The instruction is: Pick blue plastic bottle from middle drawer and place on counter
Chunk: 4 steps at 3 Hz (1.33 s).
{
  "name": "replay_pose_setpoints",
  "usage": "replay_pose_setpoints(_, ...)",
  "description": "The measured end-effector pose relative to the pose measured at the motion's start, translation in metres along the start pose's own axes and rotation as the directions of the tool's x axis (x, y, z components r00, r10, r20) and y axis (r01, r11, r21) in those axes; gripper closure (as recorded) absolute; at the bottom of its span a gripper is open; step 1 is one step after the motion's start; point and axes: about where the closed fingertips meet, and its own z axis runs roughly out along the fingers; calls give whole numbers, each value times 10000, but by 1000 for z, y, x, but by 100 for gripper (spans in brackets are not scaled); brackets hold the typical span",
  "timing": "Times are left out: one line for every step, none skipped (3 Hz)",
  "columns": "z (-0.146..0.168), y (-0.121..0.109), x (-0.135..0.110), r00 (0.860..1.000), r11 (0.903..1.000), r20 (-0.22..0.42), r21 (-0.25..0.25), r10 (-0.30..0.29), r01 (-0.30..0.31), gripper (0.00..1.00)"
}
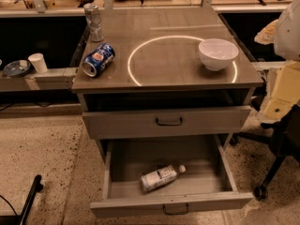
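The blue plastic bottle (pixel 161 177) lies on its side on the floor of the middle drawer (pixel 140 159), white cap pointing to the right. The drawer is pulled out wide, and its dark handle is on the front panel. Above it is the counter (pixel 154 76), a glossy grey-brown top marked with a thin white ring. My gripper is only partly in view. Its white and pale yellow shape (pixel 287 55) shows at the right edge.
On the counter are a blue soda can (pixel 98 60) on its side at the left, a dented silver can (pixel 93 21) upright behind it, and a white bowl (pixel 218 53) at the right. The upper drawer front (pixel 126 123) stands slightly out. A dark office chair (pixel 281 144) is at the right.
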Motion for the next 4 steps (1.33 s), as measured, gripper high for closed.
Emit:
replay_pose_setpoints(0, 0, 0, 10000, 10000, 0, 0, 0, 0, 0)
replay_pose_setpoints(17, -1, -22, 9983, 9991, 466, -216, -342, 352, 0)
replay_pose_setpoints(91, 19, -84, 9839, 9853, 1086, -802, -1419, 1509, 0)
replay_pose_setpoints(169, 61, -102, 9714, 9612, 1304, -1675, -1986, 2190, 0)
